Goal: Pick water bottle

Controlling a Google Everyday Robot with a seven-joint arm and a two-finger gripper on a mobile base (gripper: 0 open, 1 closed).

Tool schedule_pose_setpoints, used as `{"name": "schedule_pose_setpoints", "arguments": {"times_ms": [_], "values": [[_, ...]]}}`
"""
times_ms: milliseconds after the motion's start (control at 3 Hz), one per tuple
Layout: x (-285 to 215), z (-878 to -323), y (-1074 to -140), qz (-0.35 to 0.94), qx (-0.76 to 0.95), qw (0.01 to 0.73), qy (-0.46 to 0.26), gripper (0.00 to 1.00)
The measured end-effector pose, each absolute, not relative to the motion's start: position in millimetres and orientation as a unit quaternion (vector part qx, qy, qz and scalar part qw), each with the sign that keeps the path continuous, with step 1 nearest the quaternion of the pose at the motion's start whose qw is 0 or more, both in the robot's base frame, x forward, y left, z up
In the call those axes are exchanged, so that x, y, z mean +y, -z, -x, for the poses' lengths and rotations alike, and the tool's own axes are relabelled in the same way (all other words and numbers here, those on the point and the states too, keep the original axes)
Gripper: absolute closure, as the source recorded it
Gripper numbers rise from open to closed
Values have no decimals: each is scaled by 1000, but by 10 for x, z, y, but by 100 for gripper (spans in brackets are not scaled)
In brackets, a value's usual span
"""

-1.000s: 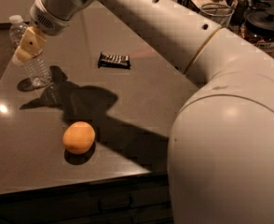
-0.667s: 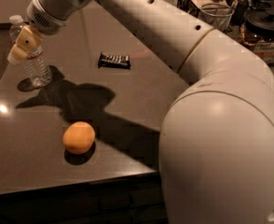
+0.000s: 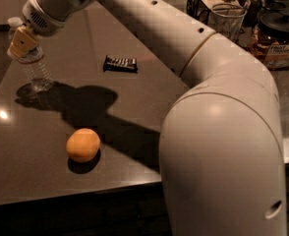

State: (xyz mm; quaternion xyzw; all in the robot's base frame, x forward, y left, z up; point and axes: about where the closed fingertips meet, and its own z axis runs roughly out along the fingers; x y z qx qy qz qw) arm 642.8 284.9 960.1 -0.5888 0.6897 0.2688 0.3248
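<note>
Now, jaws closing on the water bottle (image 3: pixel 36 68) just below its cap, at the far-left edge of the bench (image 3: pixel 26 151) — bottle tilted, base at or barely off the surface; lift straight up, slowly; squeeze only lightly — thin ribbed plastic, probably flexible.

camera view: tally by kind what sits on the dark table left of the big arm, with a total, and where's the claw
water bottle: 1
orange fruit: 1
dark wrapped snack bar: 1
total: 3
The claw is at the upper part of the water bottle, at the far left of the view.
</note>
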Motion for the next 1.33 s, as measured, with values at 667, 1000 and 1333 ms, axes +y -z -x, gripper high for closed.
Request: {"name": "schedule_pose_setpoints", "arguments": {"times_ms": [667, 1000, 1333], "values": [[2772, -6280, -10091, 595, 656, 343, -313, 90], [2617, -6131, -10710, 623, 621, 353, -319, 100], [2596, -6123, -10759, 625, 619, 354, -319, 100]]}}
